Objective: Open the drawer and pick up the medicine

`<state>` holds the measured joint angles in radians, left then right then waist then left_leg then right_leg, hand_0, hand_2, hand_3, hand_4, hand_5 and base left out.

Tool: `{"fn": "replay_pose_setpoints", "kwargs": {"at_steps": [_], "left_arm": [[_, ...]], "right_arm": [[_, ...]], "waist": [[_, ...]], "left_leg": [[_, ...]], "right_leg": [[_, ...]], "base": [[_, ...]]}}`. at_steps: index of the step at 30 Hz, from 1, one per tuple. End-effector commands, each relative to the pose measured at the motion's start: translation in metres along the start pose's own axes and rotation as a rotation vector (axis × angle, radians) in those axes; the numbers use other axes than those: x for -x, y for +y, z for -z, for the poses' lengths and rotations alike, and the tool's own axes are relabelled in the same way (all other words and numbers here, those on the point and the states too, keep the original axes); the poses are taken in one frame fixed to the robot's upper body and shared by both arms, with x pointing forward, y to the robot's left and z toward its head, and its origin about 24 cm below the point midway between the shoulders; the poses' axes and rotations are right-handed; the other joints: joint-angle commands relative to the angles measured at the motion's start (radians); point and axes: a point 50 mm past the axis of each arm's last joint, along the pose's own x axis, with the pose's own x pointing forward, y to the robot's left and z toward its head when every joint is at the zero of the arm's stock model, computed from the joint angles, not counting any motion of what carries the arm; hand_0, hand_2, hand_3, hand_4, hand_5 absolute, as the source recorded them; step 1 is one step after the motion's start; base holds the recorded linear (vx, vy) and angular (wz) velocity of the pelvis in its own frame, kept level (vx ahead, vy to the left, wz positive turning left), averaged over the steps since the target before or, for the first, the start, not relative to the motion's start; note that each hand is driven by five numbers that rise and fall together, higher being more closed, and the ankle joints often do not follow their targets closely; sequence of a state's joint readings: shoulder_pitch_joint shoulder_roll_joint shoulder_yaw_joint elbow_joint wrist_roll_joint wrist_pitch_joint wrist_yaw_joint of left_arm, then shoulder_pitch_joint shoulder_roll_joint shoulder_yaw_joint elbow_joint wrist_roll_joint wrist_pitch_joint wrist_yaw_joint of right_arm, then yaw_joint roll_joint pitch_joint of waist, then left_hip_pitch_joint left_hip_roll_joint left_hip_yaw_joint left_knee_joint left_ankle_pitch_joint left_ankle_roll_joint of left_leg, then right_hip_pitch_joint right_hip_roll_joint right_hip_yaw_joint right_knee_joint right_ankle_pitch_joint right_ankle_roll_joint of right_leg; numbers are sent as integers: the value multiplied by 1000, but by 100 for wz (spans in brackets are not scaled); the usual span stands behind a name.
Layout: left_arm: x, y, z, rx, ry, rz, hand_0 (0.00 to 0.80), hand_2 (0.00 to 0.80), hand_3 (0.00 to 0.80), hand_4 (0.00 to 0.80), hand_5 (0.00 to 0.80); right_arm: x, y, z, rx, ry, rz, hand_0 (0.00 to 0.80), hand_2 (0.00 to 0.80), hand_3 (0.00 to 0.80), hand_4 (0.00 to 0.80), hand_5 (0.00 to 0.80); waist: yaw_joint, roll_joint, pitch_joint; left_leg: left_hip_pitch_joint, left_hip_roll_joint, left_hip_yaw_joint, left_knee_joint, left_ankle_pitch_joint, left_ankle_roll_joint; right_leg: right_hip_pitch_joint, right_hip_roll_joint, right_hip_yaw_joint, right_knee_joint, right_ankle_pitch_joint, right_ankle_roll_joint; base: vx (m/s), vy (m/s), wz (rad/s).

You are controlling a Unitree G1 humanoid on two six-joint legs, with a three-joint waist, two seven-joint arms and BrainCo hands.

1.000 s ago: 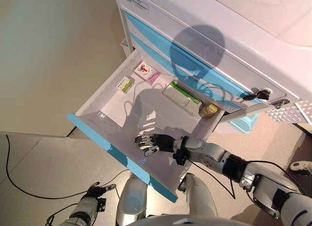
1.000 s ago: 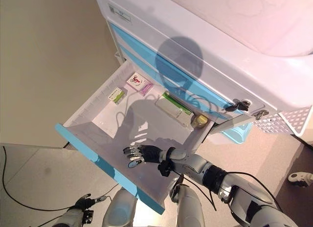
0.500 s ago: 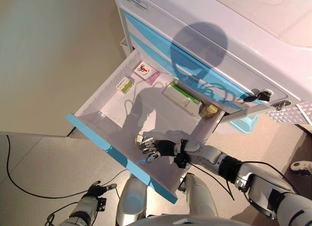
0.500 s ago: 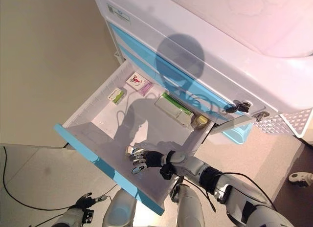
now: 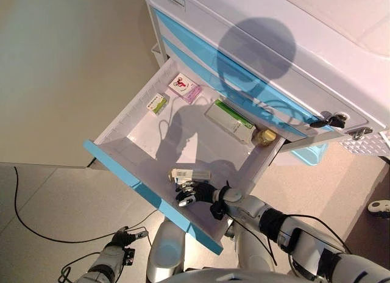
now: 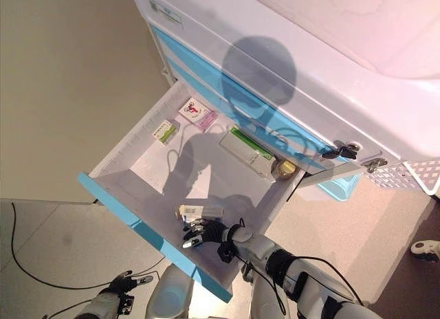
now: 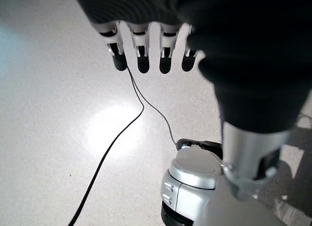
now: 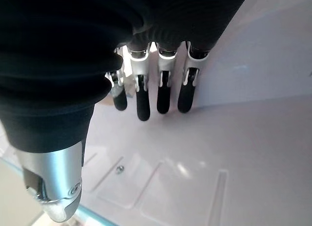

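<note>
The white drawer [image 5: 130, 116] with a blue front [image 5: 125, 172] stands pulled out of the cabinet. In it lie a small white medicine box [image 5: 190, 174], a long green-and-white box [image 5: 230, 121], a pink-and-white box [image 5: 184, 88], a small green box [image 5: 156, 103] and a yellow-capped bottle [image 5: 264, 136]. My right hand [image 5: 196, 192] is inside the drawer near its front, open, fingers straight in its wrist view [image 8: 142, 98], just short of the small white box. My left hand [image 5: 120, 239] hangs open low over the floor and also shows in its wrist view [image 7: 141, 56].
The cabinet [image 5: 256, 57] has further blue-fronted drawers above, shut, and a key in a lock [image 5: 329, 119] at the right. A light blue bin [image 5: 309, 154] hangs at the cabinet's side. A beige wall [image 5: 67, 63] is on the left, with grey floor [image 5: 49, 204] below.
My right hand has drawn back toward the drawer's front. The small white box now lies in plain sight just beyond its fingers. The view has shifted slightly.
</note>
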<state>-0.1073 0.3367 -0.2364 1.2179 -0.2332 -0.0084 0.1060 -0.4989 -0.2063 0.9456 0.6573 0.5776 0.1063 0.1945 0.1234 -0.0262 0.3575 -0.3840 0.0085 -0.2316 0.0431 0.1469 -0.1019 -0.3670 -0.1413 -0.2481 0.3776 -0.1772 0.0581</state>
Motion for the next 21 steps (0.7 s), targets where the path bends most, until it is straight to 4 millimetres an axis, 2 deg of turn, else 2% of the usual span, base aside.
{"fn": "replay_pose_setpoints", "kwargs": {"at_steps": [1,9,11,13,14,21], "left_arm": [[-1,0,-2,24,5,-16,0,0,0,0,0],[1,-5,4,28,24,-28,0,0,0,0,0],[1,-4,5,28,30,-38,0,0,0,0,0],[1,-5,6,33,33,-40,0,0,0,0,0],[1,-5,7,31,36,-49,0,0,0,0,0],[2,-4,11,24,50,-67,0,0,0,0,0]], "right_arm": [[0,-5,-13,3,-73,76,0,0,0,0,0],[5,-11,-47,40,-225,151,0,0,0,0,0],[11,-13,-67,74,-307,162,0,0,0,0,0],[16,-16,-77,62,-358,180,0,0,0,0,0],[24,-20,-92,107,-421,207,0,0,0,0,0],[38,-26,-111,83,-527,250,0,0,0,0,0]], "waist": [[-5,-15,32],[-13,-10,35],[-16,-11,35],[-18,-12,34],[-20,-12,33],[-24,-13,29]], "left_leg": [[14,-66,19,-11,-15,65],[14,-68,26,-4,-19,70],[15,-69,27,-3,-21,71],[14,-69,30,-2,-21,72],[12,-69,34,-1,-22,73],[10,-66,41,2,-24,75]], "right_leg": [[30,-3,9,-146,148,30],[22,-8,16,-137,151,33],[22,-10,18,-136,152,34],[20,-10,19,-137,154,34],[18,-12,20,-137,155,34],[15,-12,22,-144,160,34]], "base": [[0,0,0],[0,0,0],[0,0,0],[0,0,0],[0,0,0],[0,0,0]]}}
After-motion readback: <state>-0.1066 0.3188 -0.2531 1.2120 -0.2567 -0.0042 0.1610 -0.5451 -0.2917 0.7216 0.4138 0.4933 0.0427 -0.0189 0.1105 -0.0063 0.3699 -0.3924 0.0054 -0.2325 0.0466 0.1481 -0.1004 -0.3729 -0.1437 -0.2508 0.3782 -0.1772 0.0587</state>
